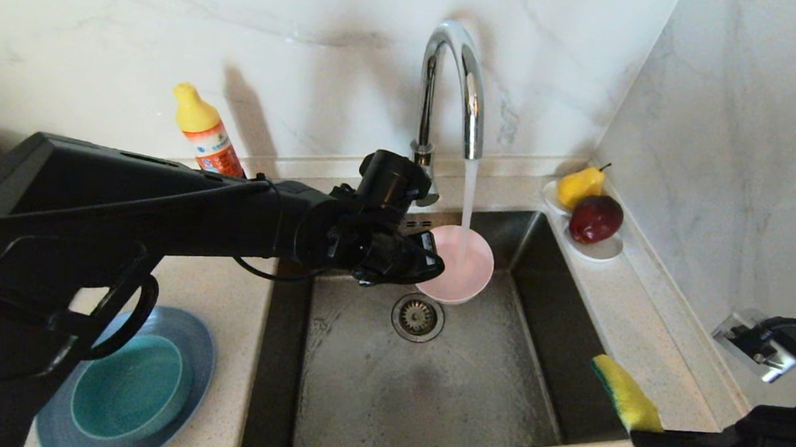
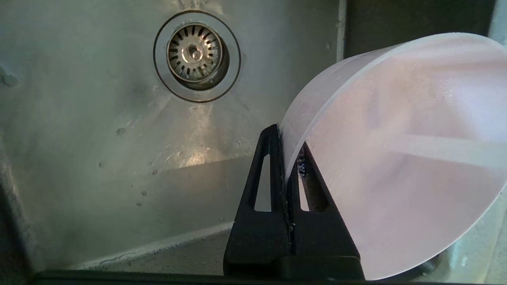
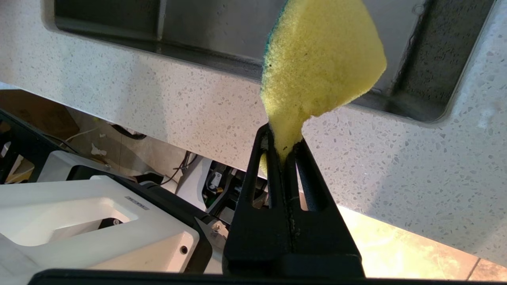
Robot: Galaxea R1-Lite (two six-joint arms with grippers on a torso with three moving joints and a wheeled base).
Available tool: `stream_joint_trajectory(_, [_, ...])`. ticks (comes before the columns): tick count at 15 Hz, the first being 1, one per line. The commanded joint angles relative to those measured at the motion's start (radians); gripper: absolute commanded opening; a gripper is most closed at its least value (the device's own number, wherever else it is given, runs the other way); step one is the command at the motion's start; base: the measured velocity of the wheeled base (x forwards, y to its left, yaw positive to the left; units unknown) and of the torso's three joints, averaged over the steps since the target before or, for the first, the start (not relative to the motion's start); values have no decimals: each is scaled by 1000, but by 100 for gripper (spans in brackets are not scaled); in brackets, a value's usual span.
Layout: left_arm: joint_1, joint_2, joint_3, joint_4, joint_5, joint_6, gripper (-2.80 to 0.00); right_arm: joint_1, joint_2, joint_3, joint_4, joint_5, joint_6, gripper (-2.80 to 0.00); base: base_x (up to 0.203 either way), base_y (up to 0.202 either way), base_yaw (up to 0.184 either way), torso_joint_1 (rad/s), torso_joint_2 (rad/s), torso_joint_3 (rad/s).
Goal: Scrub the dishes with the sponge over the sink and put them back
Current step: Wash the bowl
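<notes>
My left gripper is shut on the rim of the pale pink bowl, holding it over the steel sink under the running tap. Water falls into the bowl. In the left wrist view the jaws of the left gripper pinch the pink bowl's edge, with the drain beyond. My right gripper is shut on the yellow sponge, held near the sink's front right corner; the sponge shows a green edge. The teal bowl sits in the grey-blue plate on the counter at left.
A yellow-capped detergent bottle stands at the back wall. A yellow pear and a dark red apple lie on a white oval dish right of the sink. A metal fitting sits on my right arm.
</notes>
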Motion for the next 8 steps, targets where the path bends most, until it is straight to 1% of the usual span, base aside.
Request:
stream_joint_trajectory(1, [0, 6, 0, 4, 1, -5, -280, 0, -3, -2, 1, 0, 3, -280, 0, 0, 0, 0, 0, 0])
stream_joint_trajectory(5, [0, -21, 20, 16, 4, -11, -280, -1, -7, -9, 1, 0, 0, -280, 0, 0, 0, 0, 0, 0])
stream_joint_trajectory(6, [0, -40, 45, 17, 8, -9, -280, -1, -8, -6, 1, 0, 0, -280, 0, 0, 0, 0, 0, 0])
stream_joint_trajectory(8, [7, -121, 141, 0, 38, 12, -280, -1, -8, 5, 2, 0, 0, -280, 0, 0, 0, 0, 0, 0])
